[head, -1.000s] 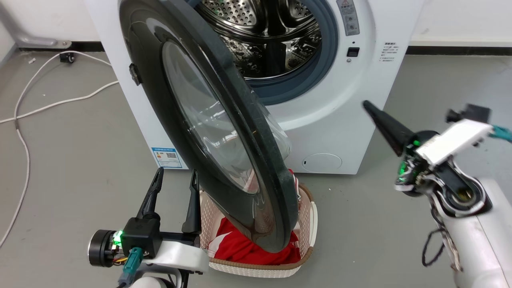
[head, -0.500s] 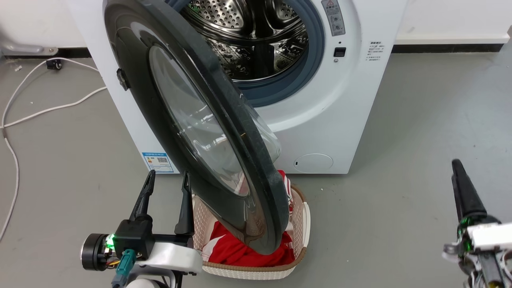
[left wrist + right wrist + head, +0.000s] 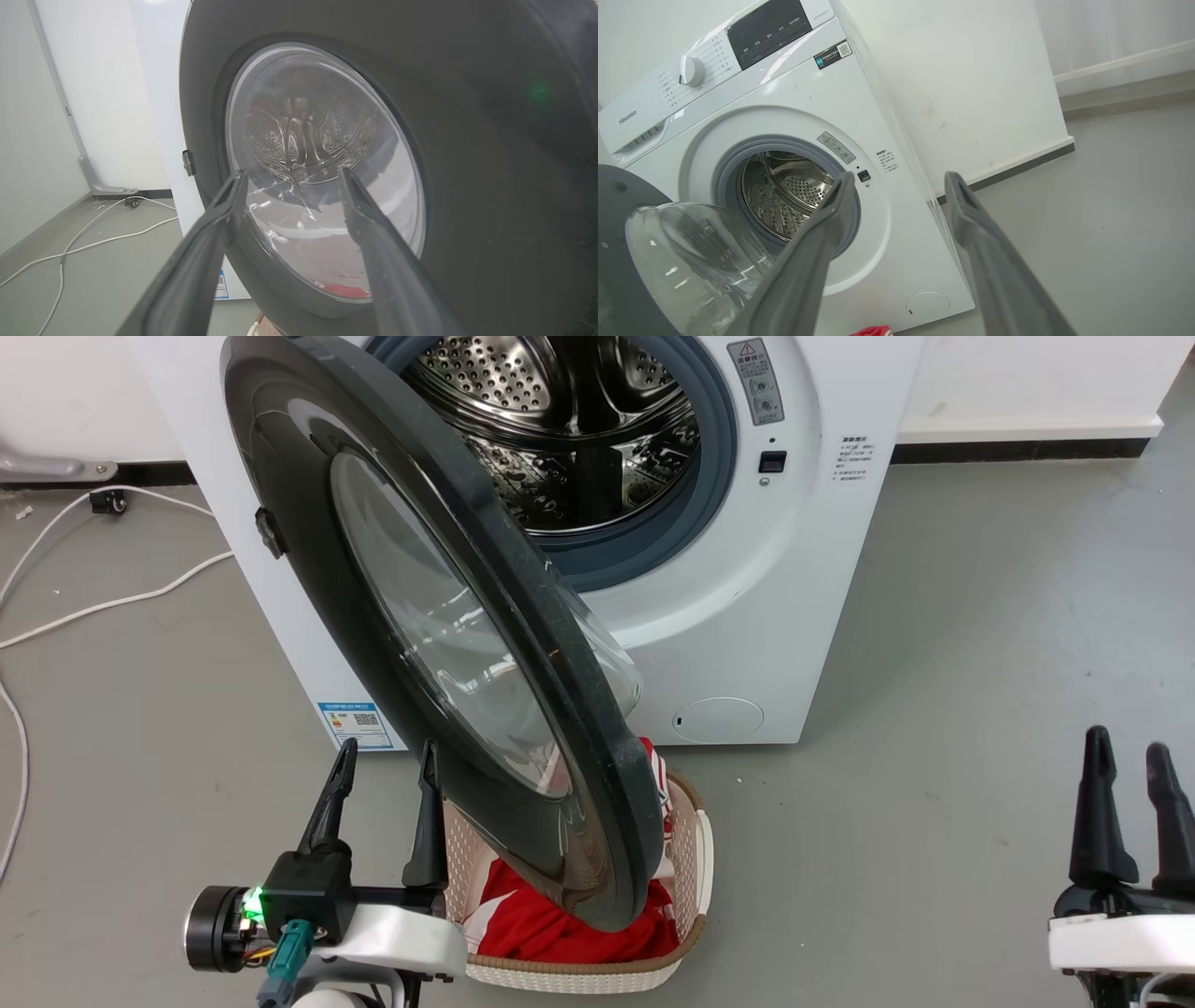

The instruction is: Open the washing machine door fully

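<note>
I see the washing machine door (image 3: 439,644) standing swung out from the washing machine (image 3: 747,616), its lower edge over the laundry basket (image 3: 695,859). My left gripper (image 3: 388,747) sits just beside the door's outer face, fingers spread, gripping nothing; my right gripper (image 3: 1126,741) is well apart, rightward, likewise spread and empty

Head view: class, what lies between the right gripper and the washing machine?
Nothing but bare grey floor lies between the right gripper and the washing machine, as the head view shows.
</note>
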`<state>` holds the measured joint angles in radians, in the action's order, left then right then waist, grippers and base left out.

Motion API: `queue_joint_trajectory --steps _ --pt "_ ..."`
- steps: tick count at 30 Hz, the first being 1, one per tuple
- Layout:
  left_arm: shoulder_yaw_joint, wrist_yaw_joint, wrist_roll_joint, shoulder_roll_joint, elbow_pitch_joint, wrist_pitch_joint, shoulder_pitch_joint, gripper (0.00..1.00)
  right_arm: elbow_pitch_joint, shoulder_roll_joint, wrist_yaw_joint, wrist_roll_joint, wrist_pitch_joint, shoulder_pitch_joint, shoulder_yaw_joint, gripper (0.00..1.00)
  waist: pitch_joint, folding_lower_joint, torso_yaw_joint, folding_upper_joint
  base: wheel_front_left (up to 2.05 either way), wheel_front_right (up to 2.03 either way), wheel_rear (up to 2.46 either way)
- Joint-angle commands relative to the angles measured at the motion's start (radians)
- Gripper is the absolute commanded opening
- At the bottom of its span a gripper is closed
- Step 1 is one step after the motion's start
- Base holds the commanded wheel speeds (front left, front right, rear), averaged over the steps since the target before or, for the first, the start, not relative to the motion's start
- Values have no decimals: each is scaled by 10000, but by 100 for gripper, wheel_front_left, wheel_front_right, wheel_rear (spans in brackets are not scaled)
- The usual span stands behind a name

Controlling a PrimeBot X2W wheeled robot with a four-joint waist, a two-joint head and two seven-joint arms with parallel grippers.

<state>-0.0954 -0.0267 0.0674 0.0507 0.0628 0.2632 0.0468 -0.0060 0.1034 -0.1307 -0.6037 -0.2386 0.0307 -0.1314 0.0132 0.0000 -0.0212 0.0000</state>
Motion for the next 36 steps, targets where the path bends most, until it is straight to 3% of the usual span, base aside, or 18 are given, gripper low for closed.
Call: queue_joint_trajectory --steps 1,7,10,34,35,36 --pt "-1 20 -17 -5 21 22 20 100 -306 -109 0 844 -37 146 -56 100 -8 0 -8 0 0 0 0" --pt "-10 38 -38 -5 -4 22 43 100 -1600 -369 1 4780 277 513 350 100 -1 0 6 0 0 0 0" --pt "-17 26 -48 -5 2 22 29 100 -1807 -430 4 5703 393 815 724 100 -12 0 20 0 0 0 0" --pt "50 96 -156 -6 21 21 108 100 -415 -549 3 5150 188 691 810 100 133 0 105 0 0 0 0" --pt "45 102 -137 -6 25 21 102 97 -386 -549 3 5131 189 700 831 100 135 0 107 0 0 0 0" --pt "50 111 -114 -6 28 21 101 65 -368 -549 3 5119 190 700 841 100 138 0 108 0 0 0 0"
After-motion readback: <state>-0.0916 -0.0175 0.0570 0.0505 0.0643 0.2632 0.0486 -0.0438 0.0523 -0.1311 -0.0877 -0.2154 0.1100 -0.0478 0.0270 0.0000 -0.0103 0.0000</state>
